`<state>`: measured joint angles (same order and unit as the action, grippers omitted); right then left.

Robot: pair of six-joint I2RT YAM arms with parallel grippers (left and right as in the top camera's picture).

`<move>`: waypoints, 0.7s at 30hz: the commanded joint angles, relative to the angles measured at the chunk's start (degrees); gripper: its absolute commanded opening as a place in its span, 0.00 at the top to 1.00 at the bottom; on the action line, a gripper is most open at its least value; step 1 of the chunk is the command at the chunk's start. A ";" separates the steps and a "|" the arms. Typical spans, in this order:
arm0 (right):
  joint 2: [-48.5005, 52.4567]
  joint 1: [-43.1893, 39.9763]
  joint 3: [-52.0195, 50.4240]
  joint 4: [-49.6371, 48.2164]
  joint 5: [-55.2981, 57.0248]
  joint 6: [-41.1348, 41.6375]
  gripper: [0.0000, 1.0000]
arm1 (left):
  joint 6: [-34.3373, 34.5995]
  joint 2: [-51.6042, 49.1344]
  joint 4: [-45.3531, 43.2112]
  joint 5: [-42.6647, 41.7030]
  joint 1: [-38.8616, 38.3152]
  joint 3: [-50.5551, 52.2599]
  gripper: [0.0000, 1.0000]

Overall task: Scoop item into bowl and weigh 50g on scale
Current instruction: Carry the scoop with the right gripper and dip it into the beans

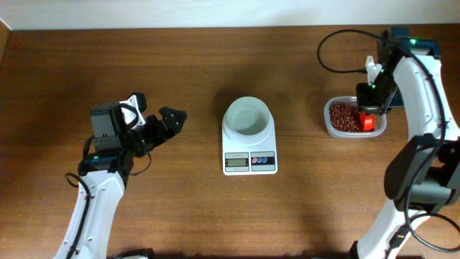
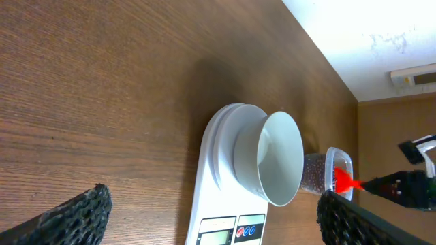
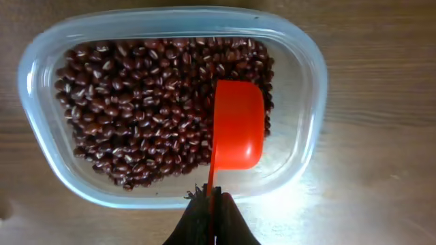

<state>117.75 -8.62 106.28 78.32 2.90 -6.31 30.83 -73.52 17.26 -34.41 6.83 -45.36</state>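
My left claw (image 1: pixel 154 109) hangs released, jaws wide, over the desk's left half. Mid-desk, the white bowl (image 1: pixel 249 101) sits on the kitchen scale (image 1: pixel 249 162). Near the right edge, my right claw (image 3: pixel 212 204) is clenched on the orange scoop (image 3: pixel 238 126), whose cup is over the red beans (image 3: pixel 136 109) in the clear tub (image 3: pixel 310 68).

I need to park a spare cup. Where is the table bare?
Bare table lies between the left hand and the scale, and between scale and tub. Crowded at the tub, where the right hand holds the scoop.
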 commanded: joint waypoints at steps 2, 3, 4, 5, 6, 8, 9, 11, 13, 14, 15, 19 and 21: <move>0.85 -2.73 -0.15 -1.20 -4.87 -2.51 0.96 | -1.22 0.13 -0.04 0.46 0.09 -0.76 0.01; 0.85 -2.86 -0.15 -1.40 -4.87 -2.51 0.96 | -1.22 0.13 0.00 0.92 0.09 -0.76 0.01; 0.85 -3.04 -0.15 -1.53 -5.07 -2.51 0.96 | -1.22 0.13 0.00 1.31 0.09 -0.76 0.01; 0.85 -3.04 -0.15 -1.64 -5.64 -2.51 0.96 | -1.22 0.13 0.00 1.29 0.09 -0.76 0.01; 0.85 -3.04 -0.15 -1.86 -5.95 -2.54 0.96 | -1.22 0.13 0.00 1.29 0.09 -0.76 0.01; 0.85 -3.04 -0.15 -2.56 -5.92 -2.56 0.96 | -1.22 0.13 0.00 1.29 0.09 -0.76 0.01; 0.87 -3.04 -0.15 -2.91 -5.90 -2.54 0.96 | -1.22 0.13 0.02 1.27 0.09 -0.76 0.01; 0.87 -3.04 -0.17 -2.95 -5.88 -2.54 0.96 | -1.22 0.13 0.15 1.29 0.09 -0.76 0.01; 0.87 -3.04 -0.22 -2.99 -5.88 -2.54 0.96 | -1.22 0.13 0.20 1.27 0.09 -0.76 0.01; 0.87 -3.04 -0.24 -3.02 -5.86 -2.56 0.95 | -1.22 0.13 0.20 1.27 0.09 -0.76 0.01; 0.87 -3.04 -0.26 -3.02 -5.86 -2.54 0.92 | -1.22 0.13 0.20 1.27 0.09 -0.76 0.01; 0.87 -3.04 -0.26 -2.97 -5.86 -2.54 0.85 | -1.20 0.13 0.20 1.27 0.09 -0.76 0.01; 0.87 -3.04 -0.26 -2.97 -5.86 -2.54 0.83 | -1.22 0.13 0.20 1.29 0.09 -0.76 0.01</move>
<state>118.04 -11.55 106.28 75.44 -2.50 -8.84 30.83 -73.52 17.34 -33.78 6.83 -45.36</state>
